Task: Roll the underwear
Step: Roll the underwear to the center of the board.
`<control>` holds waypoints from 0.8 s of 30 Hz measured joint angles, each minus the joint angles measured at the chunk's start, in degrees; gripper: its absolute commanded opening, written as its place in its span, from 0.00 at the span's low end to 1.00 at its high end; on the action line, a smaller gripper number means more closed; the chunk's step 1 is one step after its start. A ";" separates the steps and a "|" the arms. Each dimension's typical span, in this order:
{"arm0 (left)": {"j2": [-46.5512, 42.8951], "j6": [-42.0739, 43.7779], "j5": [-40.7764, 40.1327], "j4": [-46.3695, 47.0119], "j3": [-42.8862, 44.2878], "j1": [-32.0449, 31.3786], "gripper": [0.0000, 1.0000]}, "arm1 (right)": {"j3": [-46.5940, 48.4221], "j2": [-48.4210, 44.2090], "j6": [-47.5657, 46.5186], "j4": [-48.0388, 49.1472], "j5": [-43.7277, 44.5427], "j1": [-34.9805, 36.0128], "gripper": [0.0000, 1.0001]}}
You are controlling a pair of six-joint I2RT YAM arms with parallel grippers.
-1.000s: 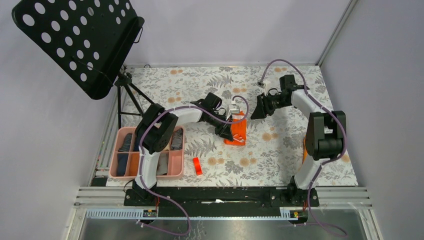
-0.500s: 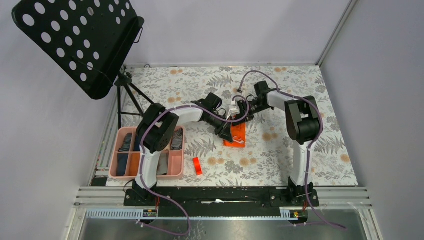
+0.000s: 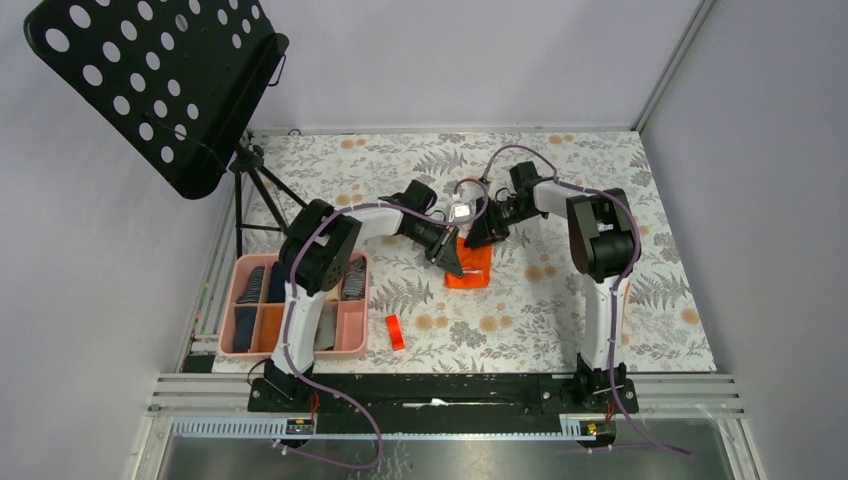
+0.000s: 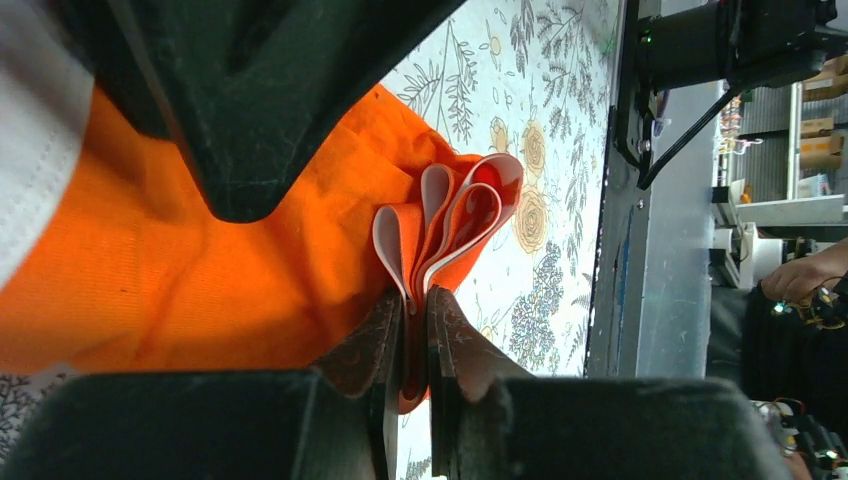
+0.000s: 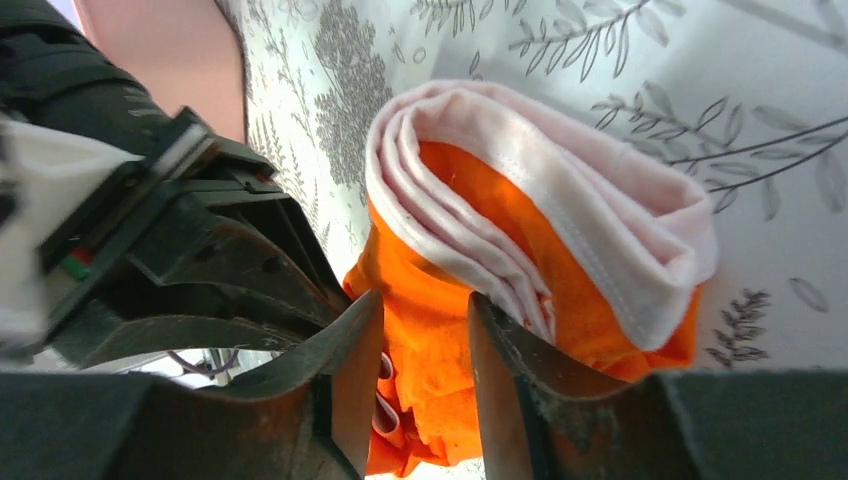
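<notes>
The bright orange underwear (image 3: 470,270) lies bunched on the flowered table between both arms. My left gripper (image 3: 450,258) is at its left edge. In the left wrist view that gripper (image 4: 415,330) is shut on the folded pale waistband, and the orange cloth (image 4: 200,270) spreads to the left. My right gripper (image 3: 476,236) is at the far edge of the cloth. In the right wrist view its fingers (image 5: 350,370) stand apart with a fold of orange cloth between them, beside the rolled end with its pale pink band (image 5: 560,230).
A pink divided tray (image 3: 340,352) at the near left holds rolled dark garments (image 3: 255,285). A small red block (image 3: 394,331) lies just right of it. A black perforated music stand (image 3: 150,80) on a tripod (image 3: 250,175) stands at the far left.
My right arm swung in from the right to the underwear's far edge. The orange cloth is now shorter and more bunched. My left gripper kept its hold and shifted slightly.
</notes>
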 measured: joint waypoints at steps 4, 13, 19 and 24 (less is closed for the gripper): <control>1.95 -1.51 0.59 -0.94 2.32 0.13 0.00 | 2.54 -0.15 -0.07 0.17 -1.14 -2.05 0.52; 3.50 -3.13 1.05 -2.08 4.02 0.17 0.00 | 3.04 -11.32 -6.73 -1.33 1.70 -18.97 0.49; 5.11 -4.17 1.07 -4.39 6.34 0.17 0.00 | -11.63 -32.68 -25.99 0.20 6.21 -22.23 0.59; 5.31 -4.83 0.85 -4.74 6.69 0.15 0.01 | -33.57 -60.28 -47.21 5.49 11.65 -9.40 0.60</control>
